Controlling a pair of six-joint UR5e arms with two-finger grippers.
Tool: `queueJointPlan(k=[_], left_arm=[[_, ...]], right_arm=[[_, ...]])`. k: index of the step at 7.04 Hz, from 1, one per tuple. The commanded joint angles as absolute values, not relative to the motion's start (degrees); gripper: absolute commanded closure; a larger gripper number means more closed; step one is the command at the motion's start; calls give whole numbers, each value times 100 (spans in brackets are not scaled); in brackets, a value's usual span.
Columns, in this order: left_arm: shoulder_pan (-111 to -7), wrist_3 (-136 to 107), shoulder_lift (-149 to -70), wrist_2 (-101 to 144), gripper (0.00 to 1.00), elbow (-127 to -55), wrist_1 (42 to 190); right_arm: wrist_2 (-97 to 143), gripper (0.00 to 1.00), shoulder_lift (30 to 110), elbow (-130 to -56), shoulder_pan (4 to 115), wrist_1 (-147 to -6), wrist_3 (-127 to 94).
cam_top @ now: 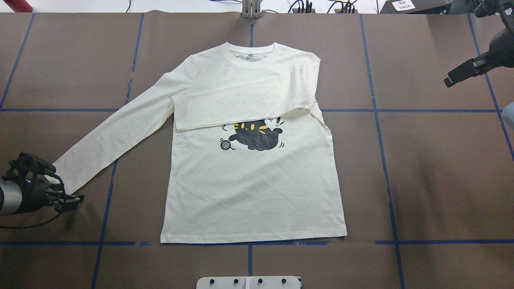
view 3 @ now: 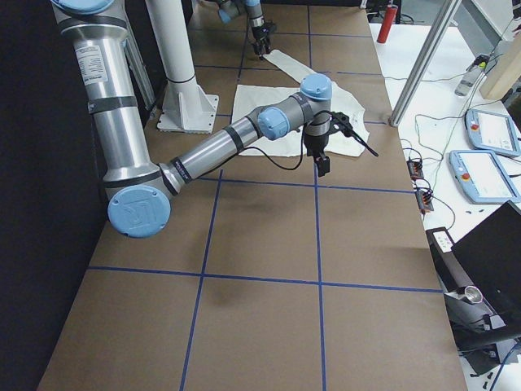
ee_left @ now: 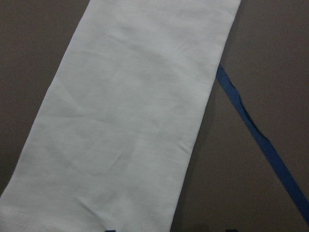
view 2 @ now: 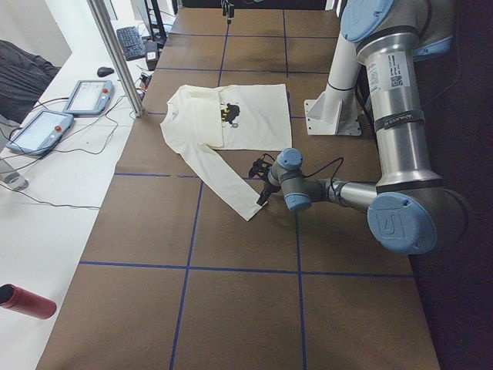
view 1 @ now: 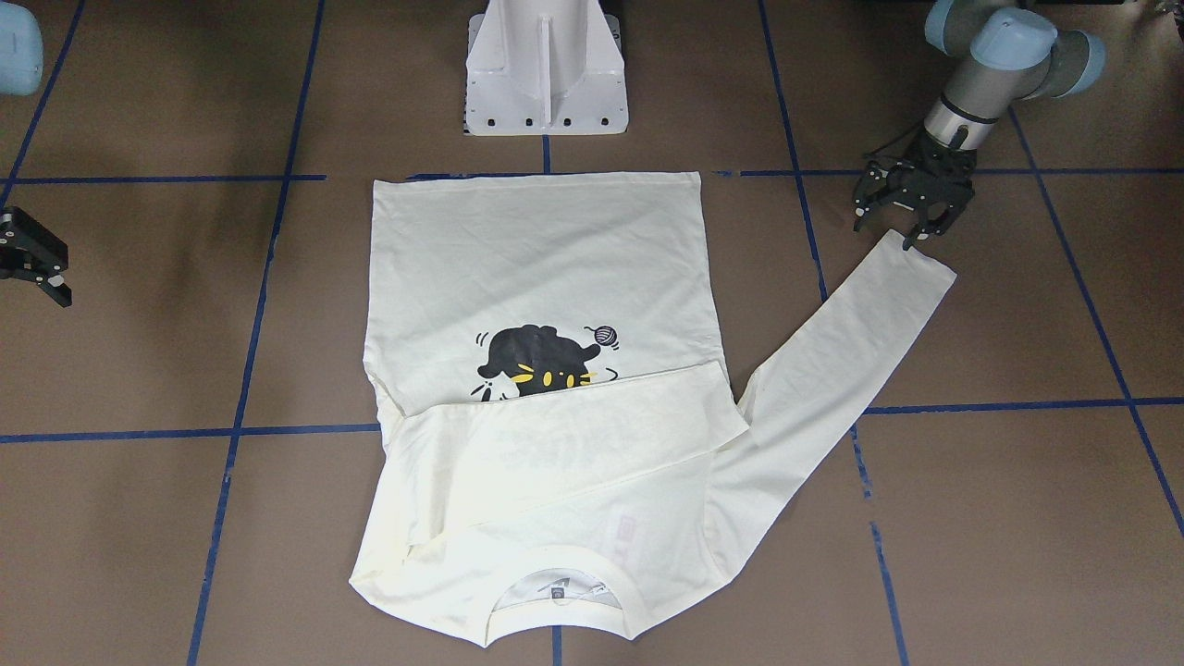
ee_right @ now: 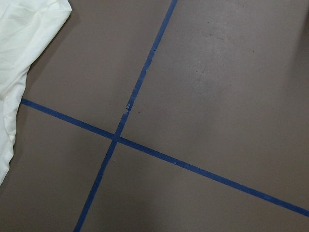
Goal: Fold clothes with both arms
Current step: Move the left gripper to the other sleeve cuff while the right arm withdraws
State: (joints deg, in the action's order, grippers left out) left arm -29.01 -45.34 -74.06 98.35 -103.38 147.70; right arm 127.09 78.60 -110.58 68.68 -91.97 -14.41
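The brown surface, gridded with blue tape, carries a cream shirt lying flat and a white pedestal.

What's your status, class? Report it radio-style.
Left gripper open at end of outstretched sleeve. Right gripper clear of T-shirt, open or shut unclear. T-shirt flat, other sleeve folded across chest. Nothing lying on it.

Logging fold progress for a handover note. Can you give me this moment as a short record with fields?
Garment: cream long-sleeved T-shirt, flat on table, print side up
Sleeve on robot's right: folded across the chest, overlapping cat print
Sleeve on robot's left: stretched out flat
Left gripper: open, at that sleeve's cuff
Right gripper: over bare table, clear of the shirt; open or shut unclear
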Motion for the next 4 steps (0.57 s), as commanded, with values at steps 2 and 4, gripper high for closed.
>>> queueJointPlan(k=[2,4], left_arm=[[-2892,-4500,-7225,9809,57,-10310,14774],[-2892,-4526,-7216,9800,93,-10301,14766]], right_arm=[[12700,0,7875,-11074,6864,-9193,-1441],[12691,0,7866,-11074,6864,-9193,-1450]])
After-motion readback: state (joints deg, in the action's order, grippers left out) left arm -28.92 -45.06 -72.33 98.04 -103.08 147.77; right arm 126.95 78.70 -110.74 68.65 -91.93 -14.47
